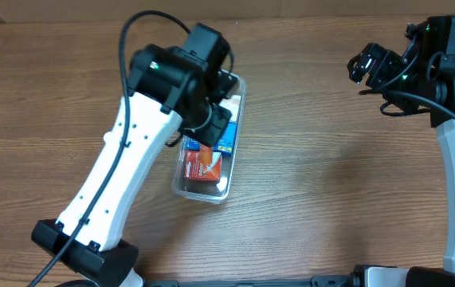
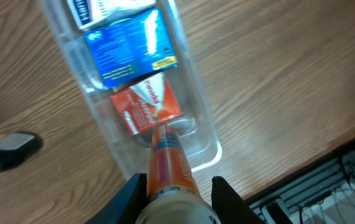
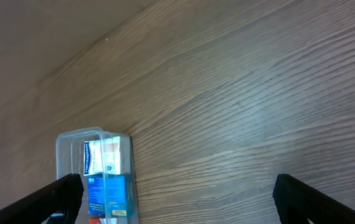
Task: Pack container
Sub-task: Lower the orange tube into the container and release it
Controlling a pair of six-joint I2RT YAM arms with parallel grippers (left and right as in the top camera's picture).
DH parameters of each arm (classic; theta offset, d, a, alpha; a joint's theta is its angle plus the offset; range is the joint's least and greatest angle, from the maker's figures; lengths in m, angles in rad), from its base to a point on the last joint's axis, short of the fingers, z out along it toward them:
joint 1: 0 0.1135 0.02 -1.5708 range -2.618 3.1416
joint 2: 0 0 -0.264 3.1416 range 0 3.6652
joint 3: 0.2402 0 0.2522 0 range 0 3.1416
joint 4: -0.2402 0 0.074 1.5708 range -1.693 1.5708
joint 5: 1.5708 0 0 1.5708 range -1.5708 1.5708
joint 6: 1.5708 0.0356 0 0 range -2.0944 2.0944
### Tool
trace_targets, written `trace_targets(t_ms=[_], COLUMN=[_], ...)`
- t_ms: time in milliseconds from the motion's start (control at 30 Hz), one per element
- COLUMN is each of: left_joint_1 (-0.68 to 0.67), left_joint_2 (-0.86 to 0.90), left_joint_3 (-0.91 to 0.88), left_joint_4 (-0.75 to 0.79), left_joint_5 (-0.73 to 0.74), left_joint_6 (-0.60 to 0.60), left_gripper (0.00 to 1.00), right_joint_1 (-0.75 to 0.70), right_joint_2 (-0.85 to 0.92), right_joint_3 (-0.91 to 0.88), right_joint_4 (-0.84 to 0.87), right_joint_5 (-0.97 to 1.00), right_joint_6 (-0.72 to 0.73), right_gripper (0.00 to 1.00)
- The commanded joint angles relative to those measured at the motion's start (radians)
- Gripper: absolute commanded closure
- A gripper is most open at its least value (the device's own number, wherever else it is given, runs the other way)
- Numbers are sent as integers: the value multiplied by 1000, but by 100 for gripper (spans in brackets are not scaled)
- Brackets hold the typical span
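The container [image 1: 229, 185] is a long clear plastic bin lying on the wooden table under my left arm. It holds a white box [image 2: 96, 9], a blue box [image 2: 130, 46] and a red-orange box [image 2: 146, 109]. My left gripper [image 2: 177, 193] is shut on an orange tube [image 2: 168, 158] with a white cap and holds its tip over the container's near end, beside the red-orange box. My right gripper [image 1: 368, 65] is open and empty, high over the table's far right; in its wrist view the container [image 3: 71, 140] shows at lower left.
A small black and white object [image 2: 9, 149] lies on the table left of the container. The table's front edge and cables [image 2: 332, 180] show at lower right in the left wrist view.
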Motion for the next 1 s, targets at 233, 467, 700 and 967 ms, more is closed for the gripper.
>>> trace_targets(t_ms=[233, 467, 700, 967], left_joint_1=[-28, -28, -27, -27], left_joint_2=[-24, -24, -24, -24], left_joint_3=[-80, -269, -386, -393], left_joint_4=[206, 351, 442, 480], left_joint_5=[-26, -15, 38, 37], left_joint_6=[75, 67, 82, 98], left_gripper=[77, 78, 78, 78], right_joint_1=[-3, -3, -3, -3], right_joint_2=[-9, -9, -9, -9], right_joint_3=[8, 8, 8, 8], right_joint_4=[3, 3, 3, 3], right_joint_5=[-5, -5, -5, -5], right_joint_6=[5, 5, 5, 5], right_gripper=[0, 0, 0, 0])
